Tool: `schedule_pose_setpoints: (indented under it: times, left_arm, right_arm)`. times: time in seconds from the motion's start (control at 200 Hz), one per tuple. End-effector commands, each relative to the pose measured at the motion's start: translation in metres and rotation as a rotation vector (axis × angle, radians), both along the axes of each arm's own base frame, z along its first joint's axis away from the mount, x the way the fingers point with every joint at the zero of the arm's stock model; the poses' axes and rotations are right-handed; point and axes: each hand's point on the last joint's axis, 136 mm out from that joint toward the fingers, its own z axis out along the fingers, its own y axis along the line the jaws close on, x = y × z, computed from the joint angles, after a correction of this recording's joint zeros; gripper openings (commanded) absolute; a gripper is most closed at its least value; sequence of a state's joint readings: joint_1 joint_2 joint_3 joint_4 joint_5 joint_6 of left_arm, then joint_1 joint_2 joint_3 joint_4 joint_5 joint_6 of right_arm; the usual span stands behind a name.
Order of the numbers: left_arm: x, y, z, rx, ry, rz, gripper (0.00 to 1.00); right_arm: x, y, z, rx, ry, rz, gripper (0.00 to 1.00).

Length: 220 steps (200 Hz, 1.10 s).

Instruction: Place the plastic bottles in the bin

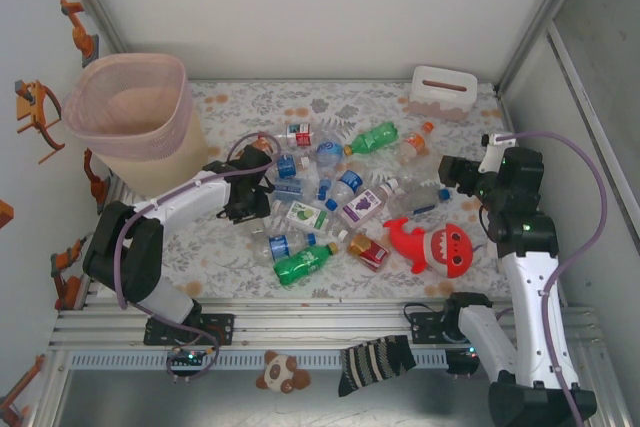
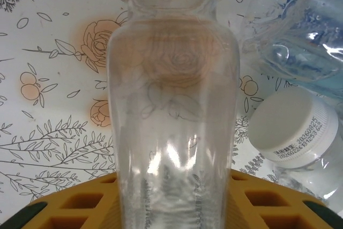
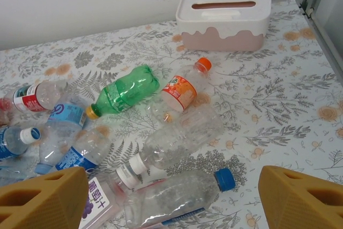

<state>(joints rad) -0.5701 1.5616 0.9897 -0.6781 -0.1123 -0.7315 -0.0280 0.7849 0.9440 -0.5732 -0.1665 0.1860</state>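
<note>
Top view: 1 bin [image 1: 150, 157] is seen upright at the worktop's [image 1: 230, 247] far-left corner. Roughly 15 plastic bottles [image 1: 320, 202] are scattered mid-worktop, all outside the bin. 1 shark plush [image 1: 435, 245] and 1 white box [image 1: 442, 92] are noted. The left pincer [image 1: 250, 209] is lowered at the heap's left edge and the right pincer [image 1: 450, 169] is held at its right edge.

Left wrist: 1 clear bottle [image 2: 171, 105] is framed between 2 yellow pads [image 2: 80, 202]. Whether it's clamped cannot be told. 1 white cap [image 2: 286, 127] is seen beside it.

Right wrist: 2 fingers [image 3: 43, 199] are spread wide, with nothing between them. At least 8 bottles are counted, including 1 green bottle [image 3: 126, 92] and 1 orange-capped bottle [image 3: 182, 87].
</note>
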Motion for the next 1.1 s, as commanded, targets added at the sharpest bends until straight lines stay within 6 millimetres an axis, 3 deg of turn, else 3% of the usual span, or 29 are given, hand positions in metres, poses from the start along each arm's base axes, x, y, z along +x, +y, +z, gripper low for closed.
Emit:
schedule_pose_setpoints:
  times: [0.0,0.195,0.396,0.841,1.097]
  left_arm:
    - [-0.003,0.004,0.008,0.024,-0.01,-0.005,0.41]
    - [0.001,0.009,0.035,0.052,-0.053,-0.061,0.38]
    - [0.006,0.004,0.079,0.029,-0.152,-0.192,0.35]
    - [0.017,0.007,0.217,0.058,-0.435,-0.427,0.34]
    - [0.034,0.03,0.282,0.121,-0.554,-0.44,0.34]
  right_arm:
    - [-0.005,0.001,0.001,-0.017,-0.005,0.007,0.82]
    - [-0.007,0.001,0.002,-0.019,-0.009,0.005,0.82]
    - [-0.006,0.0,0.004,-0.017,-0.015,0.003,0.82]
    - [-0.004,0.002,0.016,-0.014,-0.037,0.009,0.82]
    - [-0.002,0.003,0.021,-0.012,-0.044,0.014,0.82]
